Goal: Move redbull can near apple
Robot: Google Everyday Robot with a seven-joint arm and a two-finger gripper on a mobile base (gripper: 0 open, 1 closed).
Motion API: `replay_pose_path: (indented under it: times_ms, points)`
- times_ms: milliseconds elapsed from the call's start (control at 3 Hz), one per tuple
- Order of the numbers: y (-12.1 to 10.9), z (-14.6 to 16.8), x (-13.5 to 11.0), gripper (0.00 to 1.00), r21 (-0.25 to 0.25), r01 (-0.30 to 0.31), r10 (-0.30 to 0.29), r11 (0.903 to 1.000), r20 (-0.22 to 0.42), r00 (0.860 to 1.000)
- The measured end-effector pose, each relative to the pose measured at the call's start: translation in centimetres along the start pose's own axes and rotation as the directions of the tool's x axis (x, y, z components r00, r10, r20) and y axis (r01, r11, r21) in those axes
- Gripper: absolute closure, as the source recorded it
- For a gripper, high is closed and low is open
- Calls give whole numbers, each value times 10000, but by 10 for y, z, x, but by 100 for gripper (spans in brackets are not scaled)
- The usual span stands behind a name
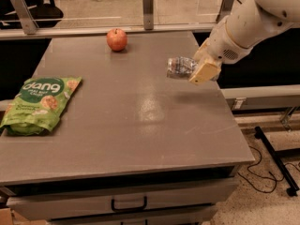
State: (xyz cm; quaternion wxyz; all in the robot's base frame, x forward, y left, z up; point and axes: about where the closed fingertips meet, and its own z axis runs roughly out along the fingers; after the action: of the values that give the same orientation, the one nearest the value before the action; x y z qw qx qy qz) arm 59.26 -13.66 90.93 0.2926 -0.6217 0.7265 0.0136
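Hand (197, 70): we pinch the redbull can (179, 67) clear above the counter (140, 135), near its right edge.
Apple (116, 39): far edge, our drop target.

I read this as a lab/office space: grey drawer bench (140, 125), glass partition (187, 3) along the top, office chair (44, 8) upper left, floor cables (262, 172) lower right. Gripper (197, 68) upper right, gripping redbull can (179, 67).

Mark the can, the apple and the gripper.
can (179, 66): camera view, middle of its crumpled side.
apple (116, 39): camera view, centre of its red face.
gripper (194, 71): camera view, between its fingertips, clamped on the can's right end.
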Motion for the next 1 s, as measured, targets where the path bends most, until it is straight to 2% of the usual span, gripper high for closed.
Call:
replay_pose_path:
  times_ms: [333,667,1000]
  points:
    - [-32,8,11,100,763,-355,346,9965,134,9993]
    - [-74,33,11,100,1128,-453,401,9926,479,9980]
    - [-114,69,-1,100,1161,-280,197,9928,721,9972]
